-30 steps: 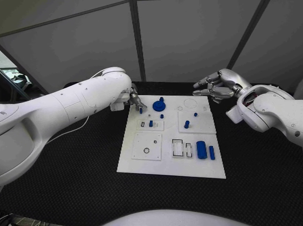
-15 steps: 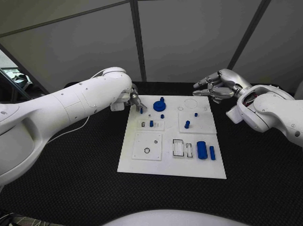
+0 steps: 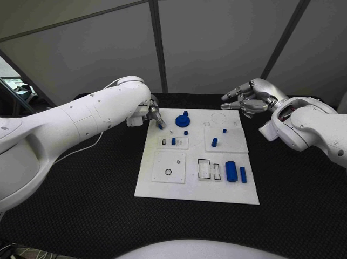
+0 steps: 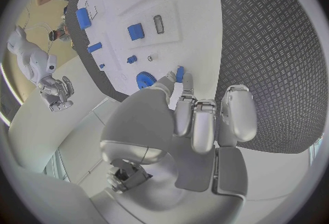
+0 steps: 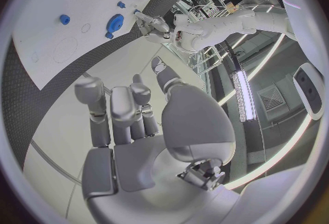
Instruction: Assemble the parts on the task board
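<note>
This is a robotics lab. Grey partition panels (image 3: 212, 48) with dark frames close in a test cell behind a black textured tabletop (image 3: 80, 205), where a white task board (image 3: 181, 186) lies. Past the cell, the right wrist view shows long ceiling strip lights (image 5: 241, 88).

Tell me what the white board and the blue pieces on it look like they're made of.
The board looks like matte white plastic: flat, even, no glare. The blue pieces seem to be plastic too, solid in colour with a dull surface, possibly printed, though I can't be sure.
</note>
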